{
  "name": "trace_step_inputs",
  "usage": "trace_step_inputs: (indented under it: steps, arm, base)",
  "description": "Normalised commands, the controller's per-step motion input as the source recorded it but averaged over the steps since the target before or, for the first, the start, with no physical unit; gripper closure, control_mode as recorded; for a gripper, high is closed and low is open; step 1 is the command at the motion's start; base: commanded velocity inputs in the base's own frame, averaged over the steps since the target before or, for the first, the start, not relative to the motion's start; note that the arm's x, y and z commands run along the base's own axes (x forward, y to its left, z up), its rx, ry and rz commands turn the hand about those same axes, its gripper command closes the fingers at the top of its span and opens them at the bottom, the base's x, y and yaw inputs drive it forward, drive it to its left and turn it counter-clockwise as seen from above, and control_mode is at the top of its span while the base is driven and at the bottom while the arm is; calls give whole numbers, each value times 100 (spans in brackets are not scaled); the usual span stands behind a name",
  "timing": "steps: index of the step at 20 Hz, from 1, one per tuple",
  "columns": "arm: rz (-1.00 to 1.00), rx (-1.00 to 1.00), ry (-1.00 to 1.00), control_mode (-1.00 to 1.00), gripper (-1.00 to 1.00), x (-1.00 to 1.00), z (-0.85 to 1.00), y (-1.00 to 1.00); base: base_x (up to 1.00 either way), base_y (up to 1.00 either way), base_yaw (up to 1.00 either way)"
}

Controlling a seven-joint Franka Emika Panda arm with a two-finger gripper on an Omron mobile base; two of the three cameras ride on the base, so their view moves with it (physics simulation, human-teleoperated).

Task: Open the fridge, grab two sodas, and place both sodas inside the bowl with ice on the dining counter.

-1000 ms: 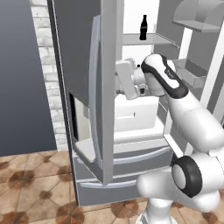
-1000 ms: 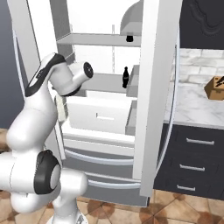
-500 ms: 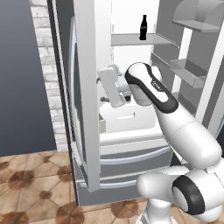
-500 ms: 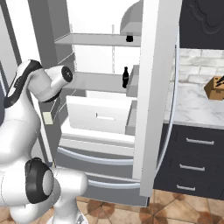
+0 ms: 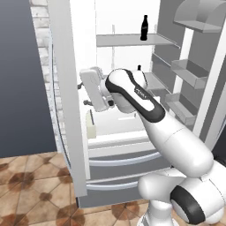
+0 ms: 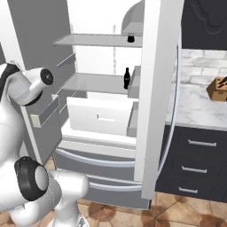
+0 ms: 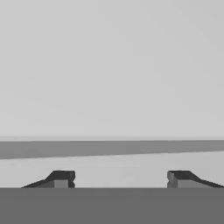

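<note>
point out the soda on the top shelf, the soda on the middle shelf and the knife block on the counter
Soda on the top shelf (image 5: pixel 144 28), left base view, bottle body.
Soda on the middle shelf (image 6: pixel 127 80), right base view, bottle body.
Knife block (image 6: pixel 218 88), right base view, wooden side.

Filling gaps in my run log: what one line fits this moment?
fridge: doors open | bottles: on shelves | gripper: open, empty, near left door

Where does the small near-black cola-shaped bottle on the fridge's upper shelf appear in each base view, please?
Left base view: top centre; the small near-black cola-shaped bottle stands upright on the grey upper shelf.
Right base view: top centre; its lower part peeks out below the door's domed grey bin.
Shared landmark: that grey upper shelf.
</note>
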Motion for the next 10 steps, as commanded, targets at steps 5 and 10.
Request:
trace_step_inputs:
  steps: [5, 10]
  arm:
    - [0, -3, 0, -100, -100, -13, 0, 48]
    - [-1, -7, -12, -100, -100, -22, 0, -21]
  base:
    - [0, 0, 0]
    - [0, 0, 0]
